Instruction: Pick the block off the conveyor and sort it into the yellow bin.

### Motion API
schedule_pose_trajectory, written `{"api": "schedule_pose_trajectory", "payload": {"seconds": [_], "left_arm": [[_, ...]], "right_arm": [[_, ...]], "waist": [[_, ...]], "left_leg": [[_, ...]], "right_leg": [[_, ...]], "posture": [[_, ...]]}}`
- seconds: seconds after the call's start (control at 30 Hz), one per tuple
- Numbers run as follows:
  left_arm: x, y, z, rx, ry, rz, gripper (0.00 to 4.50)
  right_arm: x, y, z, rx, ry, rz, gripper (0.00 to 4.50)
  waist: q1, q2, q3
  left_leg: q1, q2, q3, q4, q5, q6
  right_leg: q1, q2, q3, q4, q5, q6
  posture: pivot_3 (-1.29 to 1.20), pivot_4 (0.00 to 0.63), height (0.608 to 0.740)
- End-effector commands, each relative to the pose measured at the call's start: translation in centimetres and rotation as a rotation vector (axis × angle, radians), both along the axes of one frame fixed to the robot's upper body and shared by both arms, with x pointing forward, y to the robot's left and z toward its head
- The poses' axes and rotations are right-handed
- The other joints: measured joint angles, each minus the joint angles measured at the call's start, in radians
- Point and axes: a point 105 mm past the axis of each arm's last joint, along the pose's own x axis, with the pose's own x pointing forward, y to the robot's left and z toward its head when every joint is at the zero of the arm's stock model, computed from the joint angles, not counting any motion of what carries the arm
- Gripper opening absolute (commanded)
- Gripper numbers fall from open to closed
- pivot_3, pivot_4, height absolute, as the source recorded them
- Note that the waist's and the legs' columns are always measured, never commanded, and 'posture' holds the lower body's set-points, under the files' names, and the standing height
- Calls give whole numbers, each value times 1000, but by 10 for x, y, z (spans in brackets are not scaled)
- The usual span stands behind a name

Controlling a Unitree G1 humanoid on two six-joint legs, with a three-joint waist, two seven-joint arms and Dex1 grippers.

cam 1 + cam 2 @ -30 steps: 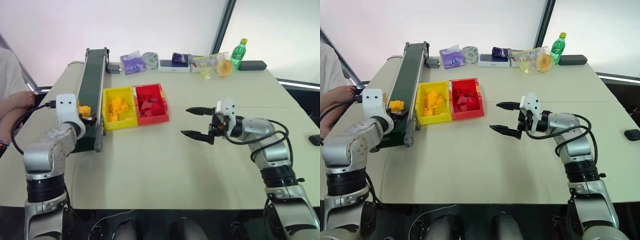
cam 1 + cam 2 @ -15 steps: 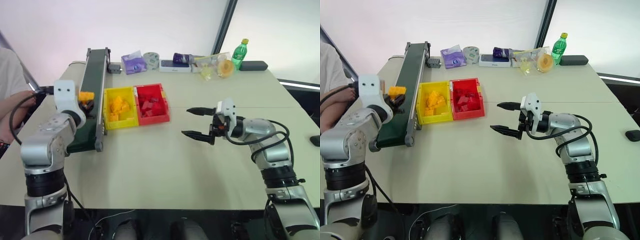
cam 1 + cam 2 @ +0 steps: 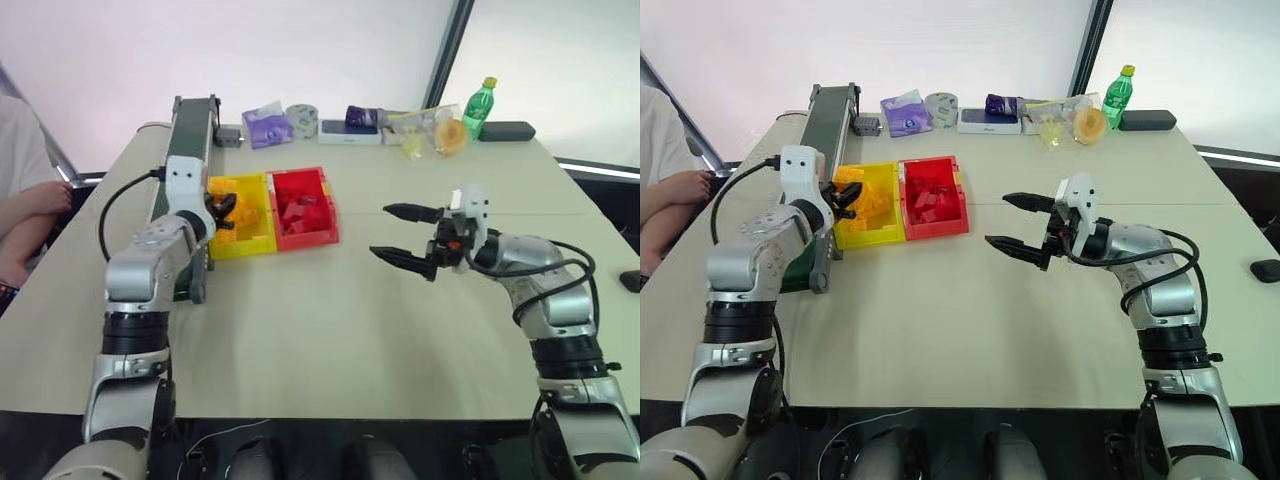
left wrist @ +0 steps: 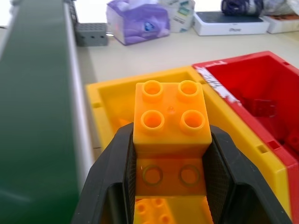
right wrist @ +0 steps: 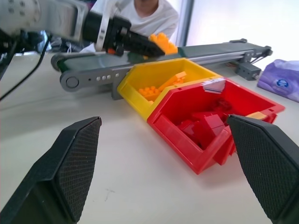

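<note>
My left gripper (image 3: 218,208) is shut on the block (image 4: 170,119), a yellow studded brick pinched between its two black fingers. It holds the block just above the yellow bin (image 3: 240,244), over the side nearest the conveyor (image 3: 188,140). The bin holds several yellow bricks. The block (image 5: 163,43) also shows above the bin's rim in the right wrist view. My right gripper (image 3: 380,230) hangs open and empty over the table, to the right of the red bin (image 3: 306,236).
The red bin, with several red blocks in it, touches the yellow bin's right side. A person's arm (image 3: 30,195) rests at the table's left edge. A green bottle (image 3: 477,107), a purple packet (image 3: 265,125), boxes and a black case (image 3: 505,130) line the far edge.
My left gripper shut on the block on the belt, lifted it and carried it right, from over the conveyor to over the yellow bin. The right gripper has stayed open, about where it was.
</note>
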Motion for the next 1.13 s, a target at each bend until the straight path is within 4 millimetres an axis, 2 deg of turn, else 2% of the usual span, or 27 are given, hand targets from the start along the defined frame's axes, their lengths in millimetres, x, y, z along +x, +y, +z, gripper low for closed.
{"api": "schedule_pose_trajectory", "payload": {"seconds": [0.03, 0.1, 0.17, 0.2, 0.3, 0.33, 0.57, 0.73, 0.87, 1.0, 1.13], "left_arm": [[5, -7, 16, 21, -72, -19, 1326], [9, -10, 14, 1, -65, -23, 1326], [15, -3, 11, 3, -50, 50, 2364], [17, -1, 13, 2, -62, 64, 2702], [15, -11, 20, -25, -83, -9, 4207], [14, -12, 21, -33, -85, -18, 4400], [-5, 10, 35, -24, -162, -15, 4400], [-40, 34, 42, 79, -186, -50, 4400], [-78, 63, 49, 86, -195, -131, 4400], [-103, 86, 43, 81, -150, -154, 4400], [-128, 112, 29, 134, -105, -139, 4400]], "right_arm": [[-6, -6, 16, 8, -60, -16, 4500], [-7, -6, 17, 5, -65, -19, 4500], [-7, -6, 18, 6, -68, -24, 4500], [-7, -6, 18, 6, -68, -26, 4500], [-7, -5, 17, 1, -72, -25, 4500], [-7, -5, 17, -3, -75, -25, 4500], [-5, -1, 17, -11, -87, -12, 4500], [-4, -2, 16, -23, -87, -7, 4500], [-3, -6, 14, -40, -78, -5, 4500], [-2, -8, 14, -41, -77, 0, 4500], [0, -8, 13, -51, -72, 10, 4500]], "waist": [[-2, 0, 0], [-2, 0, 0], [-1, 0, 0], [-1, 0, 0], [-1, 0, 0], [-1, 0, 0], [-5, 0, 0], [-7, 0, 0], [-8, 0, 0], [-2, 0, 0], [-4, 0, 0]], "left_leg": [[0, 0, 0, 0, 0, 0], [0, 0, 0, 0, 0, 0], [0, 0, 0, 0, 0, 0], [0, 0, 0, 0, 0, 0], [0, 0, 0, 0, 0, 0], [0, 0, 0, 0, 0, 0], [0, 0, 0, 0, 0, 0], [0, 1, 0, -1, 0, 0], [0, 2, 1, -1, 0, 0], [0, 2, 0, -1, 0, 0], [0, 2, 0, -1, 0, 0]], "right_leg": [[0, 0, 0, 0, 0, 0], [0, 0, 0, 0, 0, 0], [0, 1, 0, 0, 0, 0], [0, 1, 0, 0, 0, 0], [0, 1, 0, 0, 0, 0], [0, 1, 0, 0, 0, 0], [-1, 0, 0, 0, 0, 0], [-1, 0, 0, 0, 0, 0], [-1, 0, 0, 0, 0, 0], [-1, -1, 0, 0, 0, 0], [-1, -2, 0, 0, 0, 0]], "posture": [[0, 150, 740], [0, 150, 740], [0, 150, 740], [0, 150, 740], [0, 150, 740], [0, 150, 740], [0, 150, 740], [0, 150, 740], [0, 150, 740], [0, 150, 740], [0, 150, 740]]}}
